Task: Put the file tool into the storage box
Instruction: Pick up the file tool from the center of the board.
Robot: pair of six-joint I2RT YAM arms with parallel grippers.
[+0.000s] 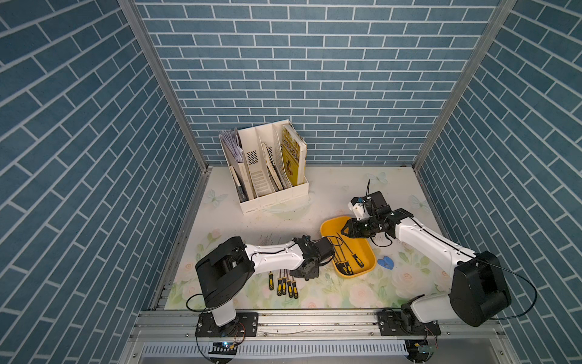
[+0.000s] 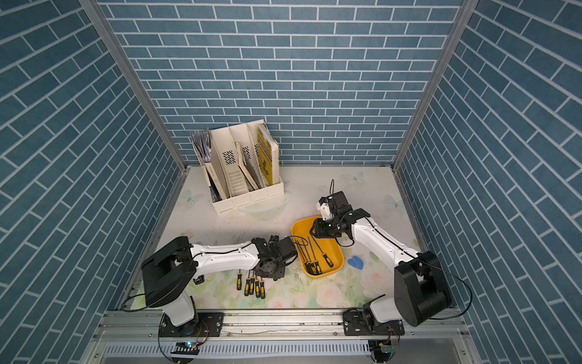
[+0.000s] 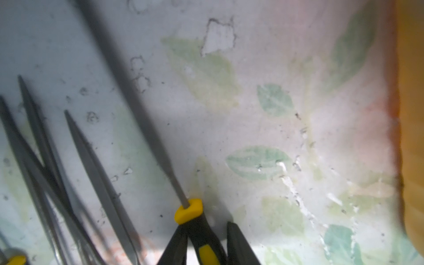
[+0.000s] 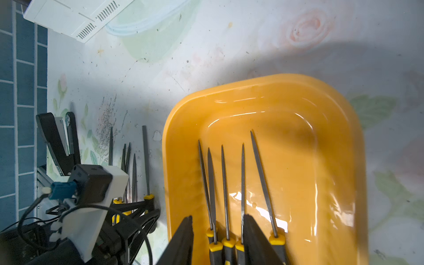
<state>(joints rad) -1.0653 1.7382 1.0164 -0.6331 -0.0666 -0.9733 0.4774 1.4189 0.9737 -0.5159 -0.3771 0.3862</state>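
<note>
The left claw (image 3: 205, 226) is drawn in on the black-and-yellow handle of the file tool (image 3: 197, 218); one finger (image 3: 174, 247) lies against the handle, and the opposite one stands so near that only a sliver of bench (image 3: 252, 114) shows by its tip; the claw is still closing on that handle. The file's grey blade runs away from the claw and is blurred; whether it lies flat or is raised, I cannot tell. The file tool is outside the storage box (image 3: 413, 114), near its outer wall but apart from it. More loose files (image 1: 284, 285) lie side by side on the bench beside that one, blades partly crossing in the left wrist view. In both top views the left claw (image 1: 307, 274) points down at the bench, between that row and the box.

The storage box (image 1: 332, 224), a shallow orange-yellow tray, sits on the flowered bench right of centre; five files (image 4: 227, 242) lie in it lengthwise, handles toward the robot's side, one set a little apart from the other four. The right claw (image 4: 218, 216) hangs over the box with its jaws apart and nothing between them; in a top view it (image 1: 344, 230) is above the box's far end.

A white magazine organizer (image 1: 274, 198) with books stands at the back of the bench, well apart from the box; a blue heart-shaped piece (image 1: 385, 261) lies just beside the box's right side.
</note>
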